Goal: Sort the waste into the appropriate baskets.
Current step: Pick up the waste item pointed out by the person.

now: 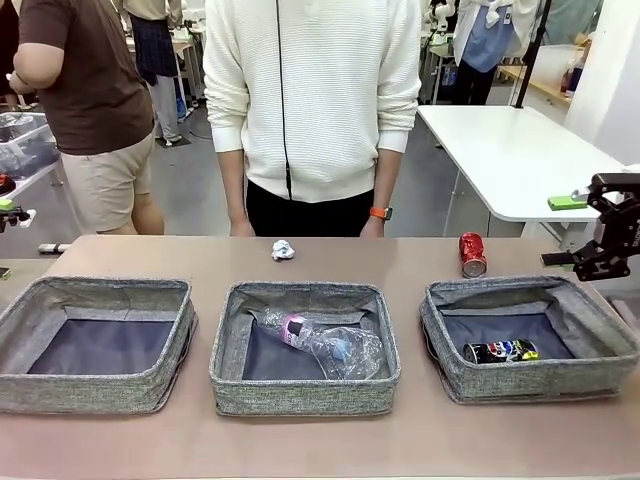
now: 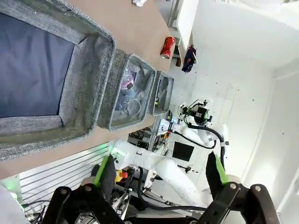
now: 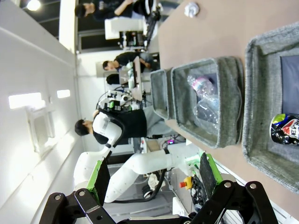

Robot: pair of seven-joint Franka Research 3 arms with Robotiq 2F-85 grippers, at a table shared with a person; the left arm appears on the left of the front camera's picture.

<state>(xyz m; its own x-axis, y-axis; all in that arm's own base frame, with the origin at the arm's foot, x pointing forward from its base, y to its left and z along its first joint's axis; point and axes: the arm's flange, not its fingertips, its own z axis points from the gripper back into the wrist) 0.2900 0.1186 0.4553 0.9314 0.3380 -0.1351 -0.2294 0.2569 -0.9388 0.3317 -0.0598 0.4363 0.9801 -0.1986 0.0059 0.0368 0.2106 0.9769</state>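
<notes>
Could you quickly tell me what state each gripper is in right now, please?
Left gripper: open, holding nothing.
Right gripper: open, holding nothing.

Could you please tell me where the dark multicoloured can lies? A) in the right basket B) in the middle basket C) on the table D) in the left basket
A: the dark multicoloured can lies on the dark lining inside the right basket, near its front wall.

The baskets (image 1: pixel 305 385) are rough grey woven cloth with smooth, matt dark lining. The bottle is clear, glossy, crinkled plastic. The red can (image 1: pixel 472 254) is shiny metal on a matt table (image 1: pixel 400 262).
</notes>
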